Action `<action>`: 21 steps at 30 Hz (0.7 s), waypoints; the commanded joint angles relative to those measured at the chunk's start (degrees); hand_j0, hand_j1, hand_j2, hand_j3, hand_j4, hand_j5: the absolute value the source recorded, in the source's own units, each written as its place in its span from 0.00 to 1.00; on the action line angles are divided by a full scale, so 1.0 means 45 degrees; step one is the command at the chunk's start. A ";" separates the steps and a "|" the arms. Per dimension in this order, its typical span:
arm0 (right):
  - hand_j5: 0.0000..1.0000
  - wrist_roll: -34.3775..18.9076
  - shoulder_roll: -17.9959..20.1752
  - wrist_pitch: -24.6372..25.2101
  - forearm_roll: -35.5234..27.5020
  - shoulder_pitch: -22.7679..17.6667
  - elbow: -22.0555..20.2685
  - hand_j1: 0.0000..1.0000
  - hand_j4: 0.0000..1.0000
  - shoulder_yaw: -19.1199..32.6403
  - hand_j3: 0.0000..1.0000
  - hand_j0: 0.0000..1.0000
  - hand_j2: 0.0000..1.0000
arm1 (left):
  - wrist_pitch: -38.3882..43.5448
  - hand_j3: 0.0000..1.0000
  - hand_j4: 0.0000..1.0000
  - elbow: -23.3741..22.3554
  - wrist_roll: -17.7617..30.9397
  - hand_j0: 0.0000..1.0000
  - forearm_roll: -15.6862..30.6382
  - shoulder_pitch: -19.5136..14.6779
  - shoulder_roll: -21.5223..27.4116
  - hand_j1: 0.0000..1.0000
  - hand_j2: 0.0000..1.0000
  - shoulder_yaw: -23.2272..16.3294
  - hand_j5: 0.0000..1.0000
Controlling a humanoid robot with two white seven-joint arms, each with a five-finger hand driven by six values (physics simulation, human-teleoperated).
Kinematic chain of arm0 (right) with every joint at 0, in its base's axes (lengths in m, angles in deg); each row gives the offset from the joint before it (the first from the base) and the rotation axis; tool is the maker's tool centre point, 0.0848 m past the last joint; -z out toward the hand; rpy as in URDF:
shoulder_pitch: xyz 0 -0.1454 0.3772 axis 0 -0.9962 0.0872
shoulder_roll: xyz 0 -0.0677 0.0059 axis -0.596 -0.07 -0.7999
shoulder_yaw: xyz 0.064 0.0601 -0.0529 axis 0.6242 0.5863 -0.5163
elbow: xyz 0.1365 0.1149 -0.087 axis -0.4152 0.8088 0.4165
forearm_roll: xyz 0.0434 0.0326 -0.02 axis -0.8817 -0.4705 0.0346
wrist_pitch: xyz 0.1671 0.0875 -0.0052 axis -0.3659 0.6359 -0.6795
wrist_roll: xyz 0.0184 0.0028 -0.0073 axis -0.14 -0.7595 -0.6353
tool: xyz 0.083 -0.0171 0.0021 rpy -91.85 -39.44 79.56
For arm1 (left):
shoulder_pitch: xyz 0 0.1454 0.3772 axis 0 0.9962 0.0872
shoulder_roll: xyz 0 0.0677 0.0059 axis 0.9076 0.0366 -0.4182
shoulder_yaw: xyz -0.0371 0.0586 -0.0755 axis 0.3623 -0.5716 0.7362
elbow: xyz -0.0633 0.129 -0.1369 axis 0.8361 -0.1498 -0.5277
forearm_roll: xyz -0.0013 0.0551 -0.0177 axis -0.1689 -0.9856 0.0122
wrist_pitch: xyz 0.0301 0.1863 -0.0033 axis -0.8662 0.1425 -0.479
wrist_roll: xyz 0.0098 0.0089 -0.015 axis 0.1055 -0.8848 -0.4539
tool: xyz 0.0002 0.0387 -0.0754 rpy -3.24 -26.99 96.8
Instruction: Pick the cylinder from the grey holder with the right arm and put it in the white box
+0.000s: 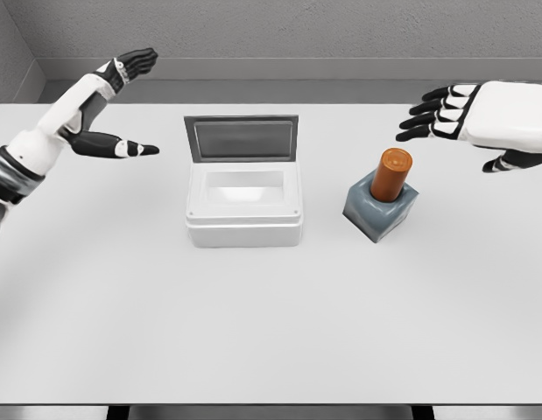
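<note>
Cylinder (393,174), orange, stands upright in the grey holder (382,210), which sits on the white table (271,332) at about three o'clock from the white box (244,203). Going from the left: the left hand (122,101) hangs over the table's far left, around ten o'clock from the box, fingers straight and spread from the thumb, holding nothing. The box comes next, near the table's middle, its lid (242,138) raised at the back and its inside bare. Then the holder with the cylinder. Last, the right hand (463,118) hovers at about two o'clock from the cylinder, apart from it, fingers extended and loosely spread, empty
</note>
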 commanded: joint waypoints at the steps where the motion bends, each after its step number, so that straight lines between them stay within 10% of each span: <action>1: 1.00 -0.1662 -0.0918 0.0043 -0.0222 0.0064 0.0070 1.00 1.00 -0.0019 1.00 1.00 1.00 | 0.1848 1.00 1.00 0.0192 0.0556 1.00 0.2208 -0.0038 -0.0041 1.00 1.00 -0.0042 1.00; 7: 0.99 -0.1662 -0.2657 0.0043 -0.0203 0.1373 0.0695 0.99 0.99 -0.0097 0.99 0.99 0.99 | 0.2982 1.00 1.00 0.0036 0.0459 1.00 0.3128 -0.0116 -0.0178 1.00 1.00 -0.0003 1.00; 21: 0.99 -0.1662 -0.3244 0.0043 0.2355 0.1706 0.1868 0.99 0.99 -0.2167 0.99 0.99 0.99 | 0.5619 1.00 1.00 -0.0960 0.0420 1.00 0.3479 -0.0019 -0.1057 1.00 1.00 0.0290 1.00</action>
